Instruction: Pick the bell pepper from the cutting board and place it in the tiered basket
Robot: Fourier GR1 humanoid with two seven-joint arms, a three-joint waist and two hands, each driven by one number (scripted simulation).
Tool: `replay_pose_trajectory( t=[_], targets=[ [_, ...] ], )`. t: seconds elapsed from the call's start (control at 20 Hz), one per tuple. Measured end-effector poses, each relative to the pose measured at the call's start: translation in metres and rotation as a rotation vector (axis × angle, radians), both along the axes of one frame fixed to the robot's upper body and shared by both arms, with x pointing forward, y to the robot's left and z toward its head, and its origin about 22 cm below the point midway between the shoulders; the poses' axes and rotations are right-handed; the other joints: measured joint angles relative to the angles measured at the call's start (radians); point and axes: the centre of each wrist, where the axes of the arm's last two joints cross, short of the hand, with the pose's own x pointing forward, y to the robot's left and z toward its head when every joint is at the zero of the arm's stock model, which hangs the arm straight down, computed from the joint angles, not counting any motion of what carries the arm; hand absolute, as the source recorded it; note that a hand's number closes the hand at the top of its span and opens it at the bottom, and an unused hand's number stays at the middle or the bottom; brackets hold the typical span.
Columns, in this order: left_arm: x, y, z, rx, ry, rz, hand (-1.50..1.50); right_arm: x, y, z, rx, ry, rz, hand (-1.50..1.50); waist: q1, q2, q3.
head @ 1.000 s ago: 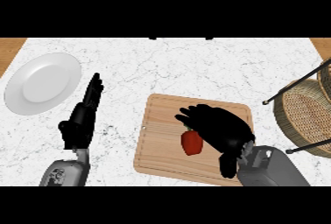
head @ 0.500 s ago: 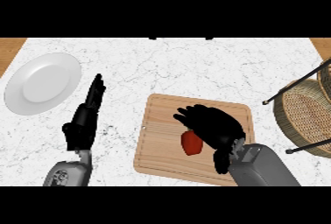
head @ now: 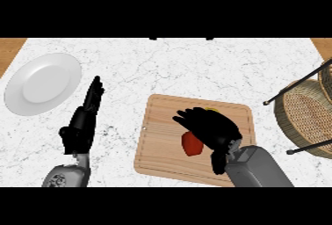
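Head view looks steeply down on the white marble counter [head: 194, 66], the biggest thing here, with bare stone running wide across the far side and between the other items. Wood shows at the far left and far right corners beyond the counter's edge. At the right edge sits the tiered basket [head: 304, 118], woven, with dark metal rods crossing it, cut off by the frame. It stands apart from the cutting board [head: 162, 140], with a strip of bare counter between them. The board lies near the lower middle, its near edge close to the bottom of the view. Over on the left, the white plate [head: 42, 83] rests well apart from the board, and open marble lies between.

And now the hands: the right hand [head: 211, 127] is over the board, fingers bent downward and arched over a yellow lemon just beyond the bell pepper [head: 191, 144], though whether they actually clasp it cannot be told. The pepper lies on the board's middle, red, its long axis running near to far; its stem end is not visible. The left hand [head: 83, 121] rests on the counter between plate and board, fingers straight, pointing away, holding nothing.
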Motion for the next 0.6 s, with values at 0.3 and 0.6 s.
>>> replay_pose_trajectory(
  t=[0.3,0.6],
  targets=[
    [0.002,-0.002,0.005,-0.005,-0.004,-0.007,0.00,0.002,0.004,-0.017,0.032,0.009,-0.011,-1.50,0.000,0.000,0.000],
    [-0.001,-0.001,0.002,0.000,-0.002,-0.001,0.00,-0.005,0.010,-0.034,0.091,-0.045,-0.031,1.50,0.000,0.000,0.000]
  ],
)
